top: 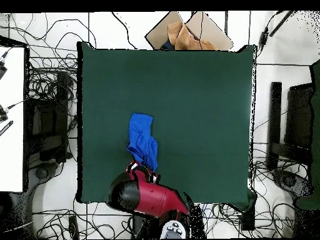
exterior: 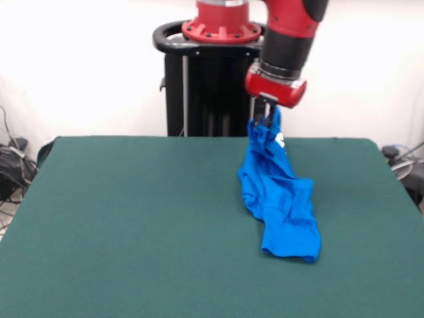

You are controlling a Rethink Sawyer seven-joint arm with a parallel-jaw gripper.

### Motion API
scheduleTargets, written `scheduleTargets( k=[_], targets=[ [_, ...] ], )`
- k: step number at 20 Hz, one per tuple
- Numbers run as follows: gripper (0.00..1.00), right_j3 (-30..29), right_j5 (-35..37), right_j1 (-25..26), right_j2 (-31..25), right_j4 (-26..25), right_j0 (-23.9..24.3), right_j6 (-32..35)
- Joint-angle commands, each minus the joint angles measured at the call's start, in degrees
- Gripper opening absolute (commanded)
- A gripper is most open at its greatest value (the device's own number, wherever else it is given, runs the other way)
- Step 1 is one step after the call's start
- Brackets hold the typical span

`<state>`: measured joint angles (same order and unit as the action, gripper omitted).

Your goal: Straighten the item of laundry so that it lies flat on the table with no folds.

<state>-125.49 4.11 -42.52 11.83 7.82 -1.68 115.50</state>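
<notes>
The bright blue T-shirt [exterior: 275, 189] hangs bunched and twisted from my gripper [exterior: 265, 120], its top lifted off the dark green table [exterior: 132, 218] and its lower end trailing on the cloth toward the front right. A bit of white print shows near the top. My gripper is shut on the shirt's upper edge, near the table's far side by the pedestal. In the overhead view the shirt [top: 141, 140] stretches from the arm's end [top: 140, 172] toward the table's [top: 200, 94] middle.
The black pedestal [exterior: 205, 86] stands just behind the table's far edge. Cables and equipment ring the table on the floor [top: 50, 94]. A cardboard box [top: 187, 31] sits beyond the table edge opposite the robot.
</notes>
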Motion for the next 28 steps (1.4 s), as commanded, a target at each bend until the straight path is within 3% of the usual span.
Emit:
scheduleTargets(
  k=[1, 5, 8, 15, 18, 23, 28],
  targets=[
    [0.00, 6.05, -3.24, 4.09, 1.33, -4.58, 1.60, 2.74],
    [0.00, 8.97, -5.03, 5.49, 7.45, -6.10, -2.38, 3.30],
    [0.00, 8.96, -4.33, 4.90, 8.61, -6.90, -2.66, 4.06],
    [0.00, 8.76, -6.96, 5.13, 6.96, -10.01, 0.37, 4.24],
    [0.00, 8.73, -7.60, 3.29, 3.10, -12.61, 4.17, 3.29],
    [0.00, 11.14, -8.81, 0.80, 6.80, -13.91, 1.26, 3.45],
    [0.00, 12.43, -16.98, 4.41, 11.35, -12.79, -2.36, 5.68]
  ],
)
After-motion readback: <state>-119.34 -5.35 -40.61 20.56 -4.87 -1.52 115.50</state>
